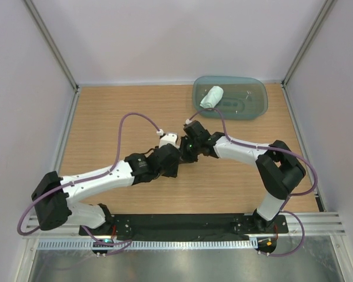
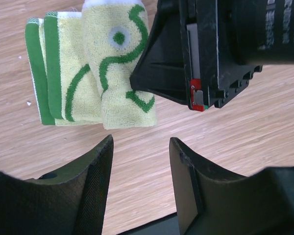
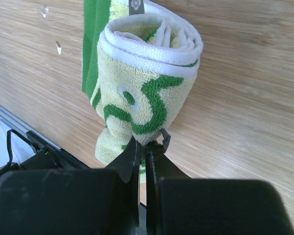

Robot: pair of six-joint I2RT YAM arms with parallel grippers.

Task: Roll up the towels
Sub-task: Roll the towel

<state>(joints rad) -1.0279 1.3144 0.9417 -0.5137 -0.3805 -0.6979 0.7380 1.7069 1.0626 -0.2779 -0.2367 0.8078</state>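
Obs: yellow towel with green line pattern lies mid-table, under the two wrists. It is wound into a fat roll at one end. A flat, unrolled tail with green edging lies beside the roll.

White towel: rolled, lying inside the teal translucent tray at the far right. Looks finished.

Right end effector: jaws pinched nearly together on a thin bit of cloth at the near lower end of the roll. Only an outer layer seems caught, not the roll's full width.

Left end effector: jaws moderately apart, holding nothing, hovering just short of the roll with bare wood between the fingers.

Risks, as I judge them:
- The pinch is shallow. A pull could peel the outer layer and loosen the coil rather than turn it.
- Nothing pins the flat tail, so the whole towel may slide on the smooth wood instead of winding.
- One end of the roll looks thicker, so further rolling could go conical and skew.
- The two end effectors are very close together. A closing move by the left could strike the right fingers before it reaches cloth.
- If the right lets go with no other hold, the springy terry may unfurl.
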